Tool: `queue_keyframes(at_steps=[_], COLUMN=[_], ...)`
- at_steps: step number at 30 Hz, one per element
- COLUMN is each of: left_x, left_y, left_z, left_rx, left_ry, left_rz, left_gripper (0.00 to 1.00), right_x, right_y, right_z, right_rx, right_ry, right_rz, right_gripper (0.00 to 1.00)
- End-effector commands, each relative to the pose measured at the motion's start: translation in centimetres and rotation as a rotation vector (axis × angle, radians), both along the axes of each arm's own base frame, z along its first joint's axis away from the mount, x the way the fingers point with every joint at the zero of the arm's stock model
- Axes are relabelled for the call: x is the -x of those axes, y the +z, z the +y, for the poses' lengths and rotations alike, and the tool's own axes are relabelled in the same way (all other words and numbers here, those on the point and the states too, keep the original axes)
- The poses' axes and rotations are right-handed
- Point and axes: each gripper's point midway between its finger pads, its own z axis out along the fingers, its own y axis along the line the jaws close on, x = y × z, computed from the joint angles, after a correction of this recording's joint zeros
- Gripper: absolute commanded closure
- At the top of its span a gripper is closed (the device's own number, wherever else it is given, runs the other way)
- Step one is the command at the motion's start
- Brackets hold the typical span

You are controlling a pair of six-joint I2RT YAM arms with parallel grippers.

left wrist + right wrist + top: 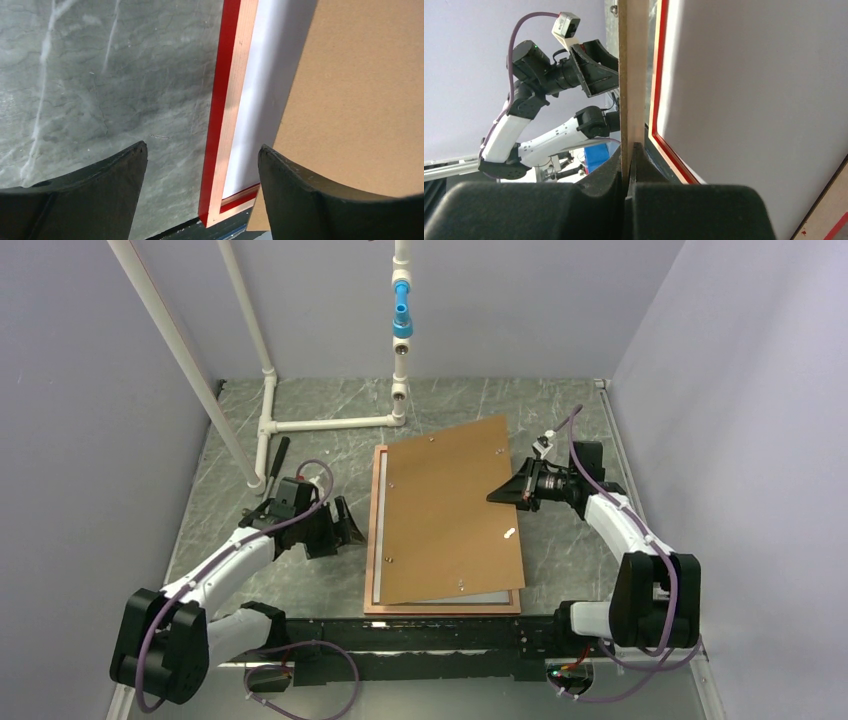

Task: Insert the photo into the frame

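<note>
Two widely spread fingers show that the left gripper (pixel 352 528) is empty. It sits just beside the left border of the frame (pixel 376 540), over a grey marbled table (pixel 320 430). The frame lies flat with its pale wood face up, and red shows along its outer edge. Inside it the photo (pixel 257 115) lies white face up, seen only as a strip along that left border and a wedge along the front one. A brown backing board (pixel 450 510) lies askew over both and hides the rest of the photo. On the right, the right gripper (pixel 500 495) pinches the board's right edge, its fingers pressed tight against it.
</note>
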Motion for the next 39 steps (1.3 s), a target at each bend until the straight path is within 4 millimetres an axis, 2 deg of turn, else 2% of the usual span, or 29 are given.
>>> queue_keyframes(at_steps=[1, 16, 17, 33, 39], left_x=[-0.9, -1.0, -1.0, -1.1, -1.1], left_y=[0.4, -1.2, -1.3, -2.3, -2.3], left_z=[-1.1, -2.7, -2.8, -3.5, -3.6], left_rx=[0.062, 0.060, 0.060, 0.030, 0.027], left_ry=[-0.011, -0.039, -0.042, -0.066, -0.072], left_rz=[-0.029, 0.010, 0.013, 0.042, 0.041], left_gripper=[0.17, 0.20, 0.20, 0.21, 0.21], right_x=[-0.9, -1.8, -1.5, -1.8, -2.4], right_y=[1.8, -0.4, -0.5, -2.7, -2.7], right_z=[0.7, 0.8, 1.4, 1.7, 1.5], right_rx=[-0.016, -0.008, -0.009, 0.016, 0.032], right_ry=[0.046, 0.034, 0.056, 0.056, 0.019], right_rz=[-0.089, -0.049, -0.047, -0.016, -0.039], right_gripper=[1.00, 1.00, 1.00, 1.00, 1.00])
